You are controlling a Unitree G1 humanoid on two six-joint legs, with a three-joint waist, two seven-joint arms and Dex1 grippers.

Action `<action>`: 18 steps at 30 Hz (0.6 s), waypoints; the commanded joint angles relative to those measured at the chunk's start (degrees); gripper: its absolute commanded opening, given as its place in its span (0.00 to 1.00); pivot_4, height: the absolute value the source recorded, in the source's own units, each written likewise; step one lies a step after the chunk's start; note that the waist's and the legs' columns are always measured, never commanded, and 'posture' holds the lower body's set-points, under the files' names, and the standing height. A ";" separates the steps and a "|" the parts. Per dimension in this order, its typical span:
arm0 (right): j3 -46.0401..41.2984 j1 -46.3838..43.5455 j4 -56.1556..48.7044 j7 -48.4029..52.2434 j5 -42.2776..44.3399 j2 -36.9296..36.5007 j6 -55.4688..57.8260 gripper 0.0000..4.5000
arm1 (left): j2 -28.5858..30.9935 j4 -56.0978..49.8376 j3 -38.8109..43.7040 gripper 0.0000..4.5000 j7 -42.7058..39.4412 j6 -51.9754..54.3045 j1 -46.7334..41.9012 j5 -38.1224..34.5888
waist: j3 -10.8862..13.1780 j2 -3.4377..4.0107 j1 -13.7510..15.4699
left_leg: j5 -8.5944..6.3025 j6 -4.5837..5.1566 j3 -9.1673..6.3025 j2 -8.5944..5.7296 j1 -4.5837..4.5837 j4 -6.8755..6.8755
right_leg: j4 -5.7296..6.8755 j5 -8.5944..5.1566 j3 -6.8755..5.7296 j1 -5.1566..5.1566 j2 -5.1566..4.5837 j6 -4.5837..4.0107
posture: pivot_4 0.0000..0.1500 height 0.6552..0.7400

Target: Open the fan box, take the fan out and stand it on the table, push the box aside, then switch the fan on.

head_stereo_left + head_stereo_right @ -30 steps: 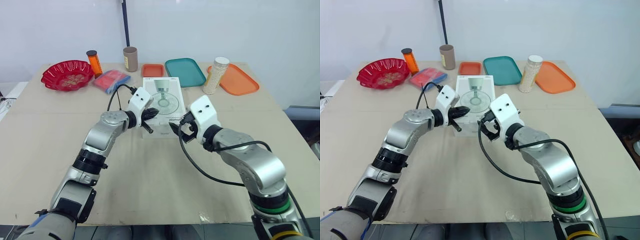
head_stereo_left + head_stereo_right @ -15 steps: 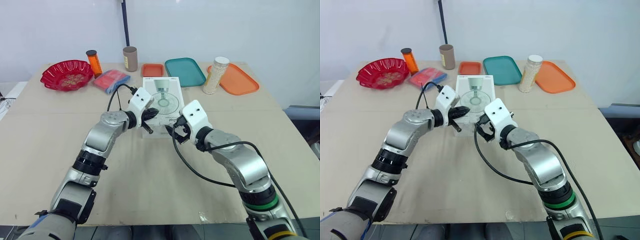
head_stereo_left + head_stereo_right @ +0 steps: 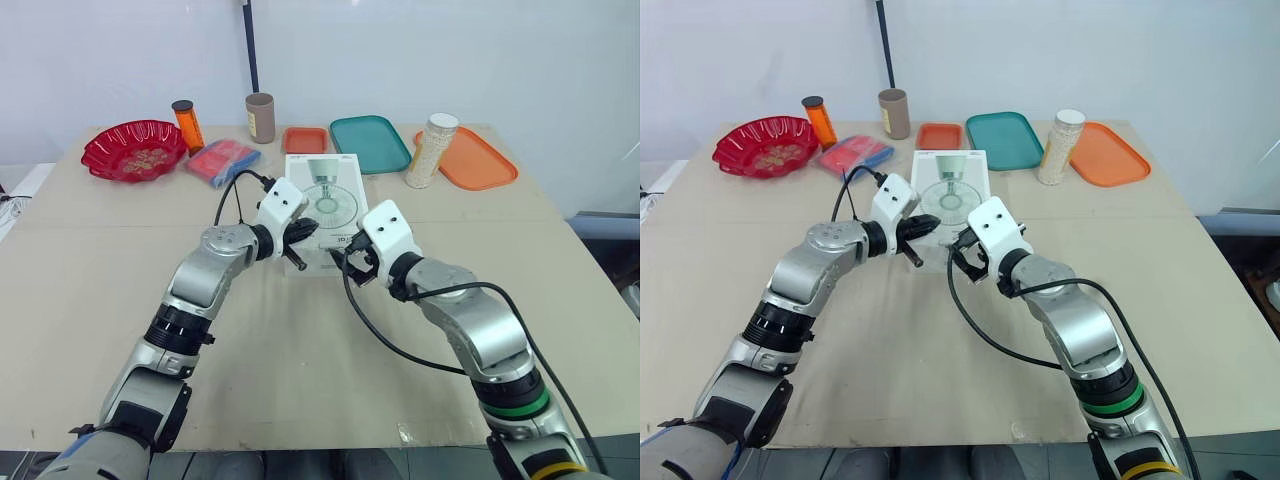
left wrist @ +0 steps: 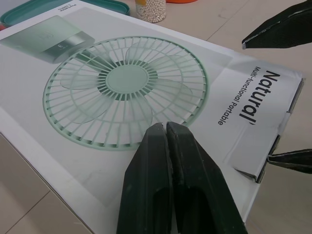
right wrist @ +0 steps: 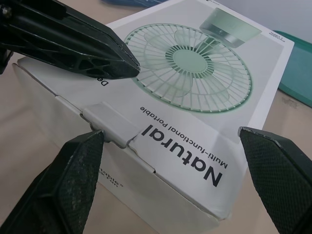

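- The fan box point(image 3: 325, 205) lies flat mid-table point(image 3: 300, 380).
- Behind it, from left to right, are a bowl point(image 3: 134, 150), bottle point(image 3: 187, 124), packet point(image 3: 224, 160), tube point(image 3: 261, 117), small tray point(image 3: 306, 140), larger tray point(image 3: 370, 143), jar point(image 3: 432, 150) and end tray point(image 3: 475, 162).
- The left hand point(image 4: 162, 127) is on the box's top, near its left edge.
- The right hand point(image 3: 352, 262) is at its near edge.

A: What colour is the fan box point(image 3: 328, 205)?
B: White, printed with a pale green fan behind a radial-spoked grille, plus black lettering.
A: And everything else?
B: Beige worktop point(image 3: 300, 340), glossy red bowl point(image 3: 134, 150), teal tray point(image 3: 370, 143), orange tray point(image 3: 478, 160), smaller red-orange tray point(image 3: 306, 140), orange bottle point(image 3: 188, 125) with a black cap, blue-and-red packet point(image 3: 222, 160), brown tube point(image 3: 261, 117).
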 commanded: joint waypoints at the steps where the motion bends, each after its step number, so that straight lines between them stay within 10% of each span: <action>1: -1.81 -1.77 -1.48 0.03 -0.69 0.55 -0.40 1.00 | -0.41 -1.48 -0.55 0.03 -0.53 0.10 0.45 0.18 | 0.00 0.00 0.00 | 0.00 0.00 0.00 0.00 0.00 0.00 | 0.00 0.00 0.00 0.00 0.00 0.00 | 1.00 1.00; 18: -2.30 -3.77 2.13 0.49 -2.51 1.45 -1.67 1.00 | -1.30 -1.78 -0.54 0.03 -0.47 -0.16 0.72 0.33 | 0.00 0.00 0.00 | 0.00 0.00 0.00 0.00 -0.02 -0.01 | 0.00 0.00 0.00 -0.01 -0.01 0.00 | 1.00 1.00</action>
